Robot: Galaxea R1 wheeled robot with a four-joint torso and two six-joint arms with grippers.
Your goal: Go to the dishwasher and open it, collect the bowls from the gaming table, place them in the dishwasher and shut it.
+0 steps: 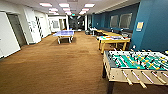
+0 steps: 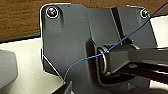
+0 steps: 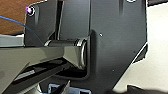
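The dishwasher, the bowls and the white-topped gaming table with cream sides are out of view. I face a long carpeted hall. In the left wrist view the arm's dark plate (image 2: pixel 70 45) and jointed bar (image 2: pixel 140 57) hang over a pale part of the robot, with brown carpet (image 2: pixel 20 17) behind. The right wrist view has the same plate (image 3: pixel 115 37) and bar (image 3: pixel 37 57), again with carpet (image 3: pixel 12 17) behind. Whether either gripper is open or shut cannot be made out.
A green-field foosball table (image 1: pixel 136 66) with rods stands close at the front right. Behind it a yellow-sided table (image 1: pixel 113 39) carries colourful flat boxes. A pale blue-topped table (image 1: pixel 64 33) stands far down the hall. White walls and doors (image 1: pixel 15 30) line the left, a blue wall (image 1: pixel 155 25) the right.
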